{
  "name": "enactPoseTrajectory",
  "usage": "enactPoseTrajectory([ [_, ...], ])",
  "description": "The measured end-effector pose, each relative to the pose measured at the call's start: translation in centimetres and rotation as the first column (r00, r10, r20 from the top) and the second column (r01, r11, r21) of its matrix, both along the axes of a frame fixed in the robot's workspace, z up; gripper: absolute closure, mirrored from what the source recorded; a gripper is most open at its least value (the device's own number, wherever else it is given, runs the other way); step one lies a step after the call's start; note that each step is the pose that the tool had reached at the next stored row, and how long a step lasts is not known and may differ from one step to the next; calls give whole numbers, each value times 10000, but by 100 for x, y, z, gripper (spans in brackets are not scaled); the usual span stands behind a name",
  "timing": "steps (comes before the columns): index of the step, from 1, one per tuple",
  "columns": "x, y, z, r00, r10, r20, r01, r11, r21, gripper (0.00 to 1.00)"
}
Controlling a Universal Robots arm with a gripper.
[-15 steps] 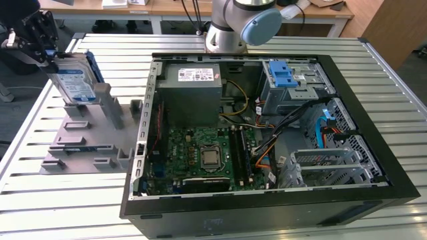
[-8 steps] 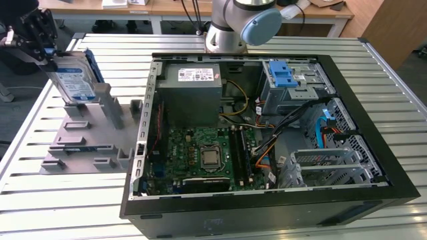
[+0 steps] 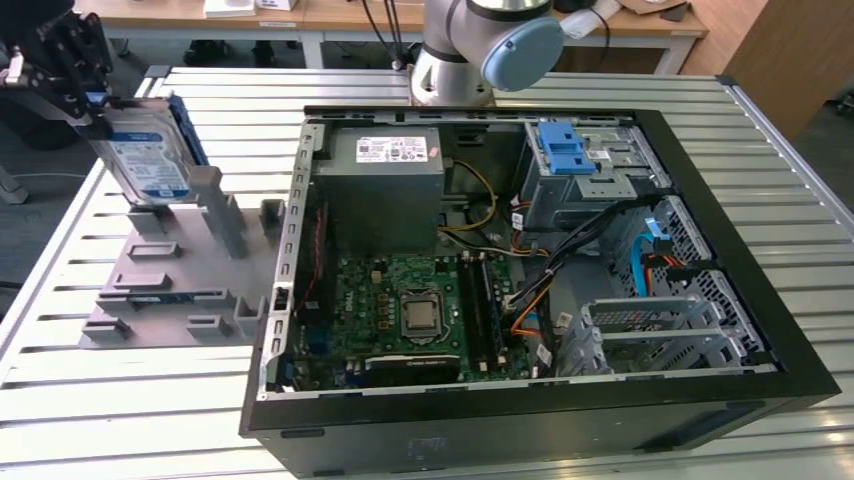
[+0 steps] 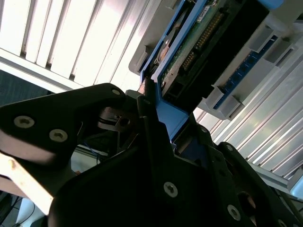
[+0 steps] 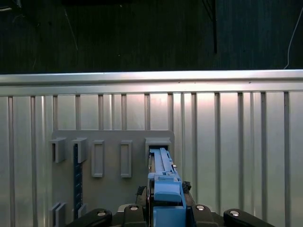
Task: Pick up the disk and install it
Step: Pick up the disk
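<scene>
Gripping disk (image 3: pixel 140 155) upright | end effector (image 3: pixel 94 105) closed | exterior view: computer case (image 3: pixel 534 428)

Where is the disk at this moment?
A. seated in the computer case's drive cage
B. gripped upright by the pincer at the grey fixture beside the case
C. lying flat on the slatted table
B: the pincer clamps the disk on edge at the grey fixture.

table (image 3: pixel 801 230): slatted silvery metal, brightly lit from above | desks (image 3: pixel 334 15): pale wood tops on white legs, set behind the table | panel (image 3: pixel 781 50): wood, seen at the exterior view's far right | floor (image 3: pixel 40 230): dark, seen past the table edge
</scene>
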State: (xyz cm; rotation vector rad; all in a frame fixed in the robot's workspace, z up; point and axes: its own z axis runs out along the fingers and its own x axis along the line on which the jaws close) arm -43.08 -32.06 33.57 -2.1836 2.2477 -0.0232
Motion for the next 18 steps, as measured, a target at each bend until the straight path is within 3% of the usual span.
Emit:
enactPoseTrajectory([
  [18,0,0,109,10000,0,2,0,10000,1,64],
])
